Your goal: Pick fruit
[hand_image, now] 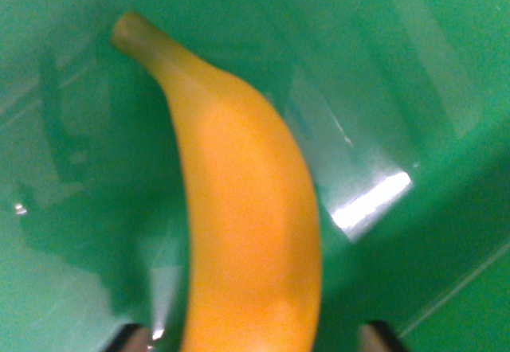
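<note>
A yellow banana (247,209) fills the middle of the wrist view, its greenish stem end pointing to the upper left and its body running off the bottom edge. It lies on a shiny green surface (414,73), seemingly the inside of a green bowl or bin. Two dark fingertips (131,339) of my gripper (255,340) show at the bottom edge, one on each side of the banana. The jaws stand apart, straddling the fruit; whether they touch it is not visible.
The green surface curves up around the banana, with bright light reflections at the wrist view's right (370,202) and a paler line at the lower right (462,284). Nothing else is in sight.
</note>
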